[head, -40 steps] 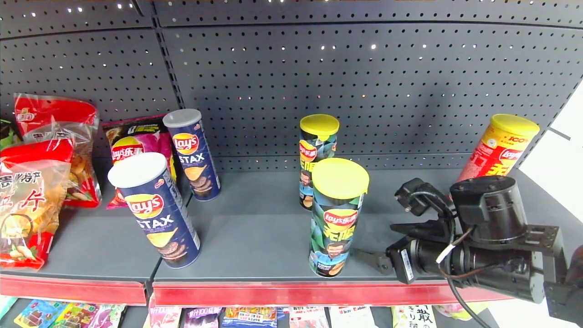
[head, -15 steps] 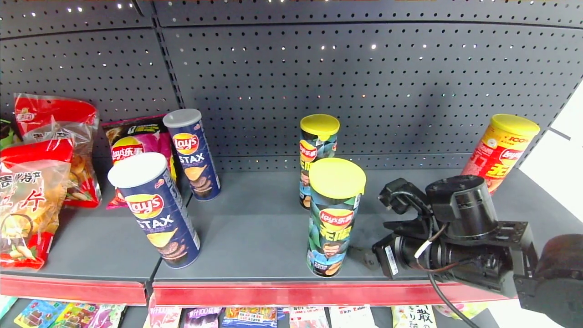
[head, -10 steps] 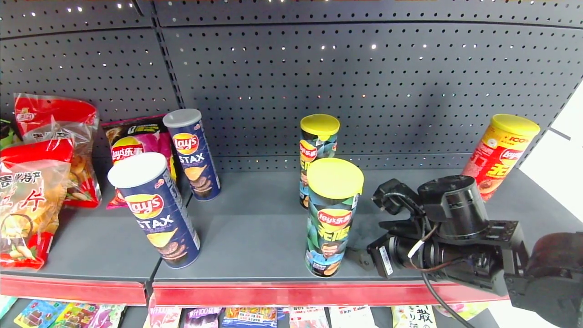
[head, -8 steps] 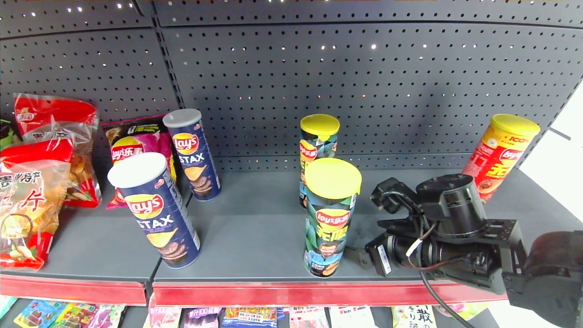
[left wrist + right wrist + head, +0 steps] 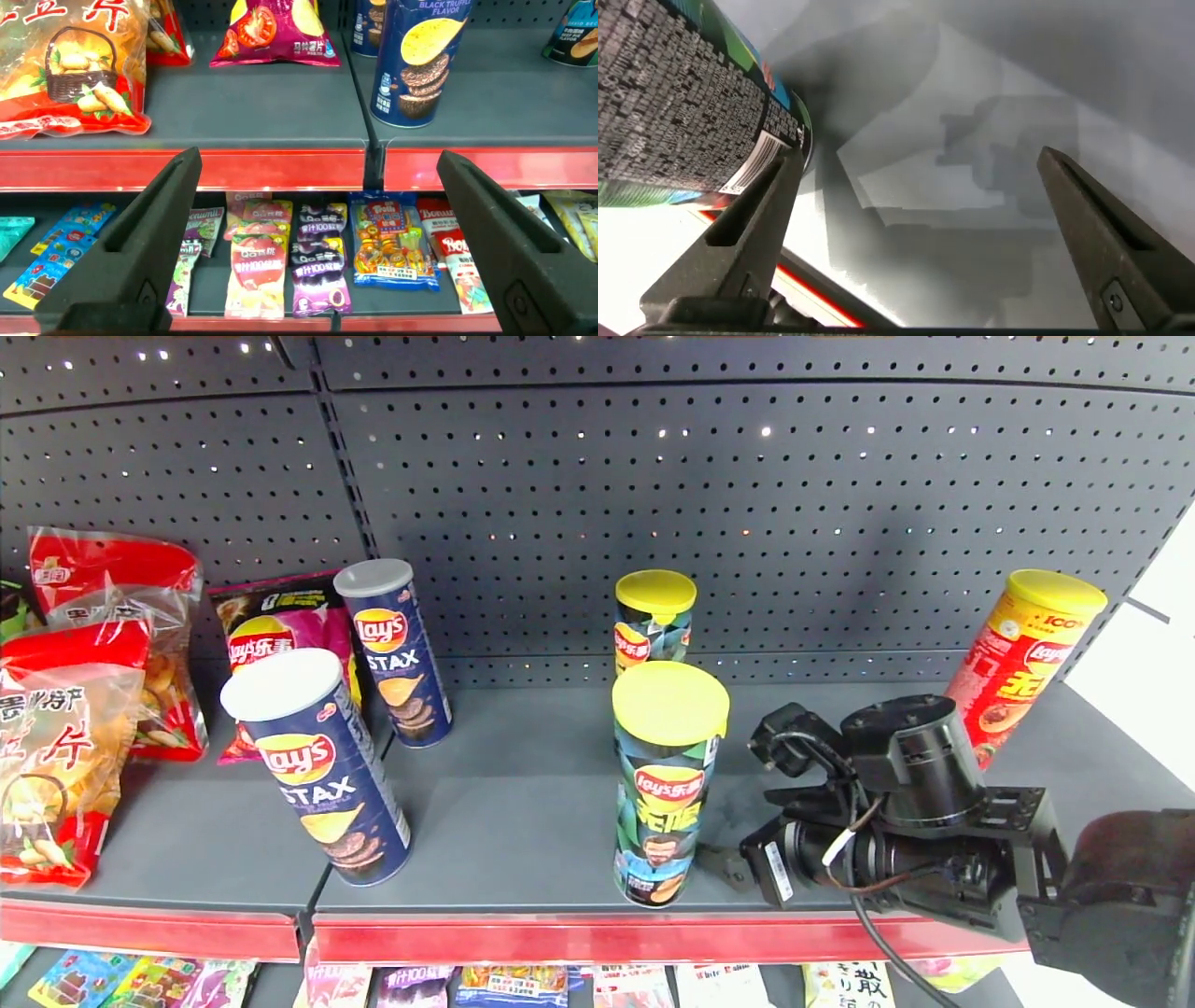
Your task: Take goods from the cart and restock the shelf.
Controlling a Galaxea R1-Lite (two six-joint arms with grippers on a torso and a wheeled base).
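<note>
Sliding left along the shelf (image 5: 523, 821), the front can (image 5: 667, 784) now stands almost squarely before the back can (image 5: 653, 607), nudged by the right gripper (image 5: 733, 868); placement looks nearly done. The jaws are spread, grasping nothing. The can stands upright near the shelf's front edge, outside the jaws, against one fingertip (image 5: 787, 159).

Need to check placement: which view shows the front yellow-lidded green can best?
Head view: the whole front green can stands upright near the shelf edge. The right wrist view catches its lower printed side, beside the right gripper.
</note>
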